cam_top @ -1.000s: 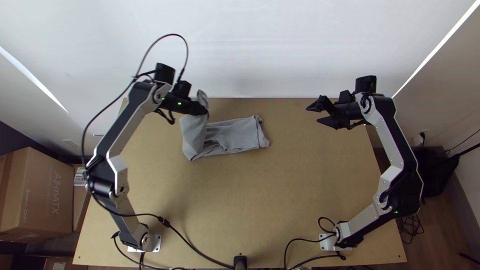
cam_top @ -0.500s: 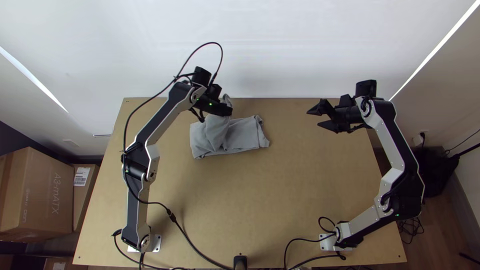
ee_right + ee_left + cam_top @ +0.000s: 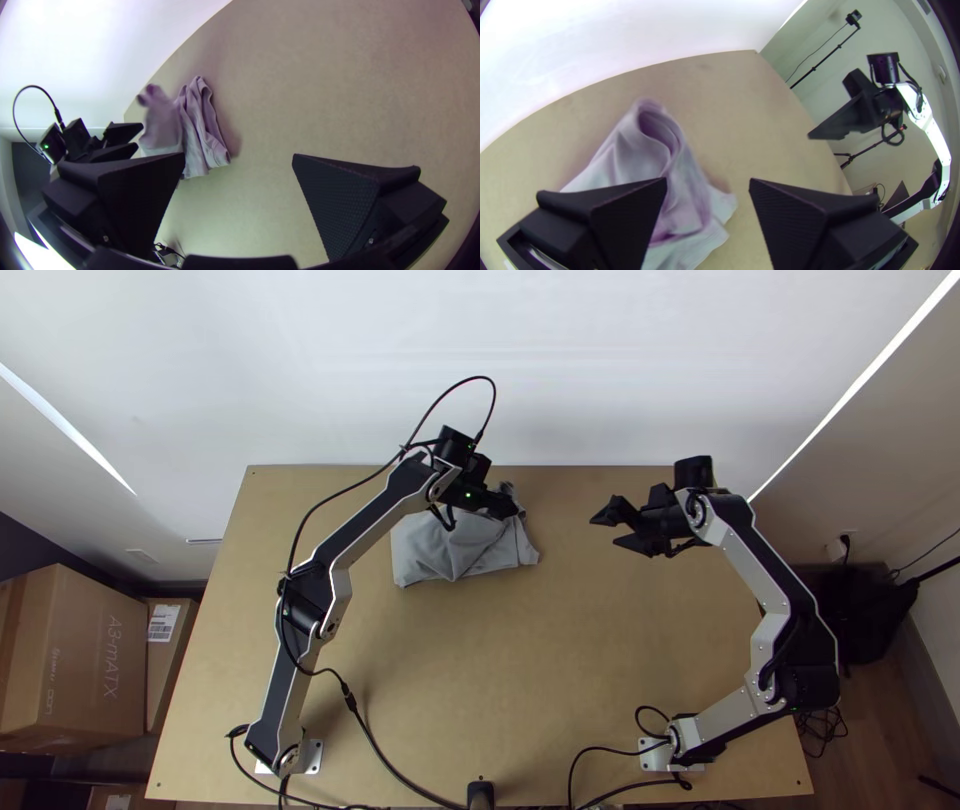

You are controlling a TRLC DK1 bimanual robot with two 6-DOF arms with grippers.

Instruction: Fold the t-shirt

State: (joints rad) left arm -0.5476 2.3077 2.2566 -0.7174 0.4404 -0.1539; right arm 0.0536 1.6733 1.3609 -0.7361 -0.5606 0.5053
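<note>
While left and right jaws gape released, the left arm (image 3: 378, 513), trailing cable (image 3: 478, 377), partly hides the t-shirt (image 3: 430, 550)

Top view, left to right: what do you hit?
Large brown cardboard box, smaller cardboard box with white label → grey cloth t-shirt → right gripper, flat black fingers open → black object on floor.

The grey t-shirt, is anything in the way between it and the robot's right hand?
Nothing I can see, just table between the right hand and the t-shirt's closest end. But the left hand is at the side nearest the wall, so it might get in the way there.
</note>
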